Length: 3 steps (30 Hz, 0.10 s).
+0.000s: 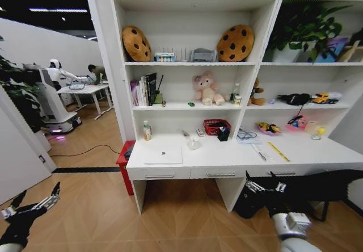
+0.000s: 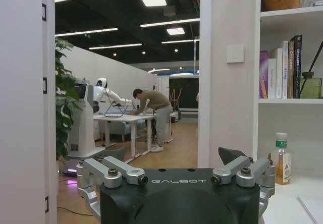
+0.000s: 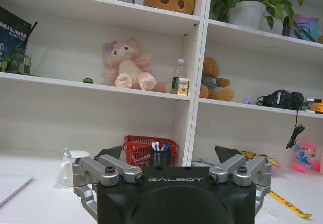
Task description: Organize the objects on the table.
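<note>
Both tools hang low, short of the desk (image 1: 317,160): the left tool (image 1: 31,205) and the right tool (image 1: 265,185) gape empty. The laptop (image 1: 163,155) lies flat near the desk's left front edge; it looks heavy, stiff and slick, best gripped by an edge.

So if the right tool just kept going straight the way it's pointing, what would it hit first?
Most likely the black pen cup in front of the red basket on the desk; both sit centred ahead of the open right tool. Depth is unclear, so the white mug off to one side probably stays clear.
</note>
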Available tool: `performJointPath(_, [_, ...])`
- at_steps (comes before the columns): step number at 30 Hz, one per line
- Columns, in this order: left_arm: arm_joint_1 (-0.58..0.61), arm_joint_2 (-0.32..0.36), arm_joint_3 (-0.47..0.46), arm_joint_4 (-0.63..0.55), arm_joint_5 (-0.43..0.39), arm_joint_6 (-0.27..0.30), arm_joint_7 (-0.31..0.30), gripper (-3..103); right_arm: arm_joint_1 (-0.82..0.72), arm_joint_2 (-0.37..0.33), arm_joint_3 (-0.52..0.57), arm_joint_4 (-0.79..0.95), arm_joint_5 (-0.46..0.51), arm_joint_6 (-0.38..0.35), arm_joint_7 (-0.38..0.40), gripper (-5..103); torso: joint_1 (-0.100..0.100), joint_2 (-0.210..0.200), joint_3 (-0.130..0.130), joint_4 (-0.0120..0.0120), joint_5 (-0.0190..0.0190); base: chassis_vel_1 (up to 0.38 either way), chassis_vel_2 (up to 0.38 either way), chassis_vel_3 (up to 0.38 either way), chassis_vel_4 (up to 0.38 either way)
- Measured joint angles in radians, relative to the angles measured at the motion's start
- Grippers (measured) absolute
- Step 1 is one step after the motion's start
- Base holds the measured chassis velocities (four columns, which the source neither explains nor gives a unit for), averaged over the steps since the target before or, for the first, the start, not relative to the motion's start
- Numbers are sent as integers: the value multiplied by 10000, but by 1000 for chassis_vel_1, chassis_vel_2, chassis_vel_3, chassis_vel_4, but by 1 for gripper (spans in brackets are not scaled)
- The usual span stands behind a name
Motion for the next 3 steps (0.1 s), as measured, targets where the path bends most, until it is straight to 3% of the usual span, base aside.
performJointPath(3, [0, 0, 0, 0, 0, 0, 0, 100, 0, 0, 0, 0, 0, 0, 0, 100, 0, 0, 0, 0, 0, 0, 0, 0, 0])
